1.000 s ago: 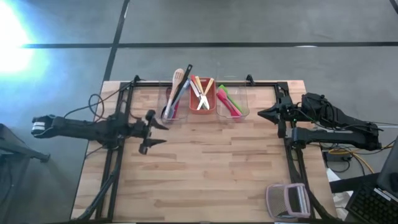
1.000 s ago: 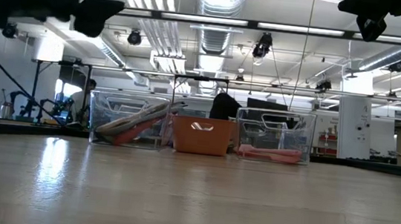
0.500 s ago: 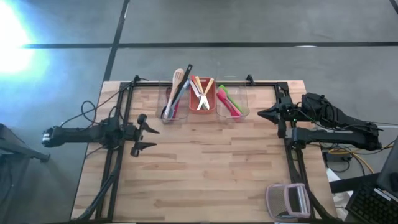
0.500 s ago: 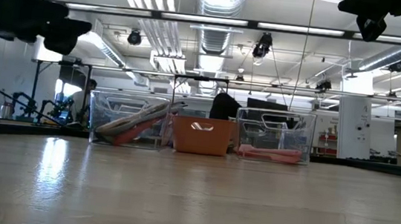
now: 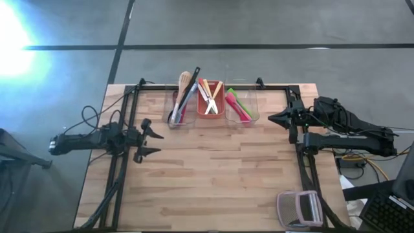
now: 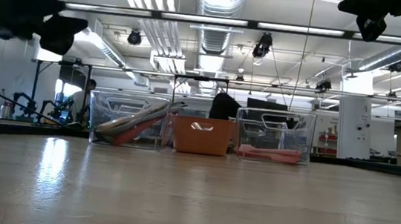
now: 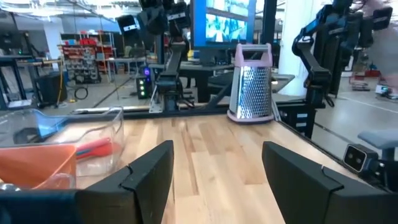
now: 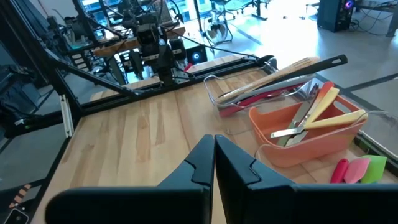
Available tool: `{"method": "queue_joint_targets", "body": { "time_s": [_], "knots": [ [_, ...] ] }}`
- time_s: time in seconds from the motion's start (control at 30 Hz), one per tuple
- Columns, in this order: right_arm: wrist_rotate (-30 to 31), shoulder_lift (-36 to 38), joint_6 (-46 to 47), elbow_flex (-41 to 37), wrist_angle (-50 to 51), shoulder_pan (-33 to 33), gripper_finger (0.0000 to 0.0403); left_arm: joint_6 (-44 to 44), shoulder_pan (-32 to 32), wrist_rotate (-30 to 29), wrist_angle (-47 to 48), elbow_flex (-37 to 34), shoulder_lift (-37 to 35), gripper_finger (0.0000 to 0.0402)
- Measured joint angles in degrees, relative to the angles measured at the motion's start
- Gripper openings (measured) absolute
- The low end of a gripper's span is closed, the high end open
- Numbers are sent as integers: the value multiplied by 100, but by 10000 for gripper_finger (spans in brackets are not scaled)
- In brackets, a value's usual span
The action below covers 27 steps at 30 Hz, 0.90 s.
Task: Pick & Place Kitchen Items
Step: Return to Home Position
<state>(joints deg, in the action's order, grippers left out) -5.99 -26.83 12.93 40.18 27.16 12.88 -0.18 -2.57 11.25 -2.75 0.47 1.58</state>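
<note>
High view: L claw (image 5: 155,143) has pulled back toward the 9 o'clock edge of the table (image 5: 213,181) since a sec ago, jaws apart, empty. R claw (image 5: 272,118) is parked at 3 o'clock. Utensils (image 5: 187,90) all sit in the bins (image 5: 210,115) at 12, approx 2 o'clock from L claw and well apart, so sorting looks done. Low view: nothing loose seen in front of the bins. L wrist: fingers spread, nothing between. R wrist: fingers pressed together, empty.

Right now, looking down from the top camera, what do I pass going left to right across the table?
Left arm, jaws open → left clear bin with big spoons → red bin → right clear bin with pink and green tools → right arm. The grater overlaps the right arm sideways, so I skip it.
</note>
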Motion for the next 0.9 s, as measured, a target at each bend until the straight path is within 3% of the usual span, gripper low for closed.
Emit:
{"method": "queue_joint_targets", "body": {
  "time_s": [0.5,0.63,0.9],
  "knots": [
    [-2,271,-332,-203,-116,1,8,-7,-4,0,10,-7,64,247],
    [-416,596,-1203,-1030,-1178,12,8,-7,-4,0,12,-9,64,247],
    [-718,1160,-1294,-3127,-3093,144,8,-7,-4,-2,14,-11,64,247]
  ]
}}
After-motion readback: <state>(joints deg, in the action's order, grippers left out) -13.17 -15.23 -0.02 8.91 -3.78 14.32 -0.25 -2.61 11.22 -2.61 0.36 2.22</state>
